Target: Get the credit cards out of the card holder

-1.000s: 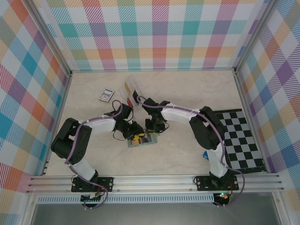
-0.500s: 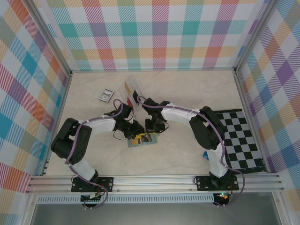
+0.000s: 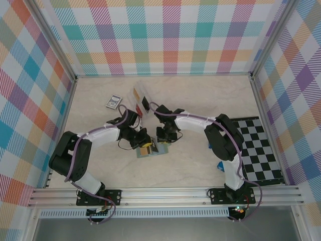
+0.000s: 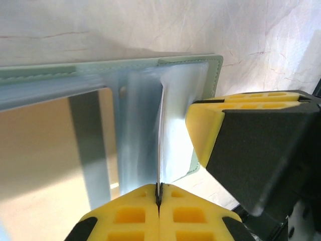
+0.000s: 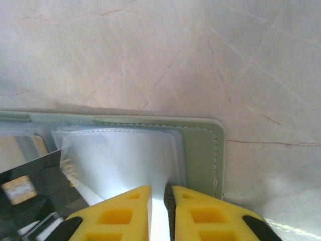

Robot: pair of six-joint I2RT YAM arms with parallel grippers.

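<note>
The left pincer point(image 4: 159, 193) had closed up since a moment before and was squeezed tight on a dark card from the wallet point(image 4: 214, 75). The right pincer point(image 5: 159, 193) stood at the wallet's right edge, its jaws a thin crack apart with a pale flap between them, and I could not tell if it pinched. The wallet lay open in the middle of the table point(image 3: 210, 95) with a tan card point(image 4: 45, 145) inside, bare table in front and to the right, and a clear tray point(image 3: 143, 93) near behind.
</note>
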